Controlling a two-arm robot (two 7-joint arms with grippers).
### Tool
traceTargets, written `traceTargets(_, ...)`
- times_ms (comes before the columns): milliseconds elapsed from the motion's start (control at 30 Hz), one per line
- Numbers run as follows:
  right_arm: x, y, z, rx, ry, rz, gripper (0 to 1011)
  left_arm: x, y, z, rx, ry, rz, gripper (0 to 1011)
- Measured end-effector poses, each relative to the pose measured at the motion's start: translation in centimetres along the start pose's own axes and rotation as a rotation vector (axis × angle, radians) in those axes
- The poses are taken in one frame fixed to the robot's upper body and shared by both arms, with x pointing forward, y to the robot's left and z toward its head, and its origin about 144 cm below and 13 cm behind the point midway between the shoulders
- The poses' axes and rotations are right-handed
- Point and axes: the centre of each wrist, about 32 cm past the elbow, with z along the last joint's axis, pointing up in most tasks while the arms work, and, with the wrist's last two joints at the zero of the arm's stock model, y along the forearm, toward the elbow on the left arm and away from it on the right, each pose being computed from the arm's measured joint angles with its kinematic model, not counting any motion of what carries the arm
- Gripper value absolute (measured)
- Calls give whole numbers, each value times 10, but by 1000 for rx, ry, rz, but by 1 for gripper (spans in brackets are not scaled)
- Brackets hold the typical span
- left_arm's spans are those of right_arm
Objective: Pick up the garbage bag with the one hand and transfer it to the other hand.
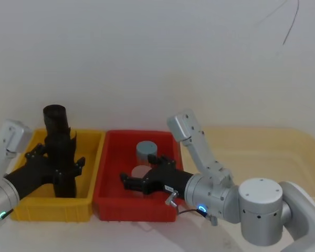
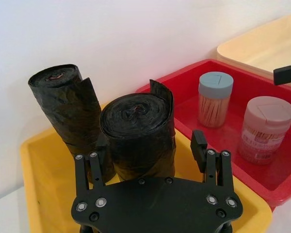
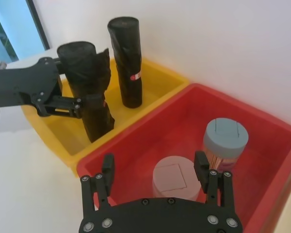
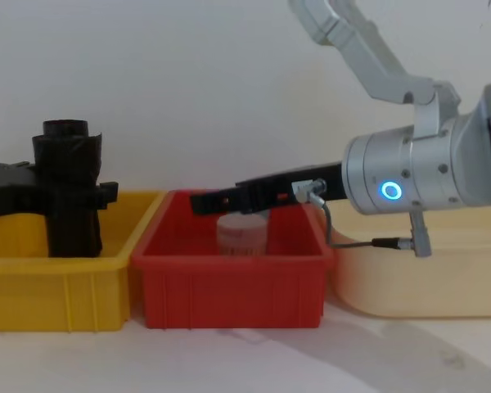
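Black, thick roll of glossy plastic, the garbage bag (image 2: 138, 131): which way does it lie from the claw? asks the first.

Upright in the yellow plastic bin (image 1: 52, 210), answers the second. Its long axis is vertical, and it stands just beside a slimmer black roll (image 2: 63, 107). The green-lit left gripper (image 1: 58, 157) straddles it at mid-height with fingers wide. A gap shows on one side, so it is not clamped.

And the other arm?

The blue-lit right gripper (image 3: 155, 162) hovers wide open over the red plastic bin (image 1: 134, 210), above a grey-lidded jar (image 3: 225, 138) and a pink-lidded jar (image 3: 172, 177) of toothpicks. The left one is clearly nearer, so probably it must close first, then lift straight up.
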Motion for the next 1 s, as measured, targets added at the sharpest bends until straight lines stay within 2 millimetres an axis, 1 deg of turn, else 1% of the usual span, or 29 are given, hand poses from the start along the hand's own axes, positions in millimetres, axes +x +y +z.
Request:
traceTargets(467, 14, 10, -3, -38, -8, 8, 1001, -1, -4, 0, 11, -9, 8, 1001)
traceTargets(1000, 25, 14, -5, -67, -12, 10, 1001, -1, -5, 0, 14, -12, 10, 1001)
